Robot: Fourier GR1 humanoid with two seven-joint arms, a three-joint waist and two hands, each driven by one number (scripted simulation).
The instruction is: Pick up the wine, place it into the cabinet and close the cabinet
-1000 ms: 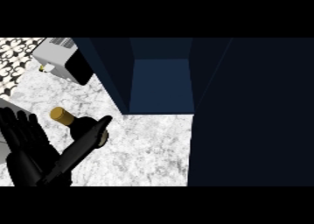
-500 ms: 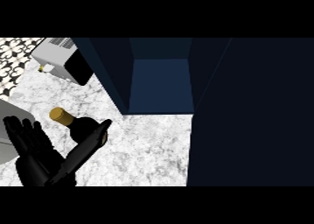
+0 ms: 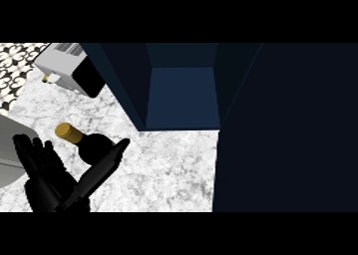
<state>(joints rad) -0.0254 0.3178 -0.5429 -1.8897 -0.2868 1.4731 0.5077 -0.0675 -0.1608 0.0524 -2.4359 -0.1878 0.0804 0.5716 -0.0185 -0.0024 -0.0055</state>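
While the wine bottle (image 3: pixel 89 144) stands on the marble bench (image 3: pixel 167 169), gold cap up, left of the open cabinet (image 3: pixel 181 94), the left hand (image 3: pixel 53 187) sits open beside it, thumb across its body, nothing gripped. Pick-up step. Next: curl round bottle, lift toward cabinet. Right hand unseen.

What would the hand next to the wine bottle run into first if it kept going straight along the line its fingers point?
Probably the grey object at the left edge of the view; the left hand's depth is unclear.
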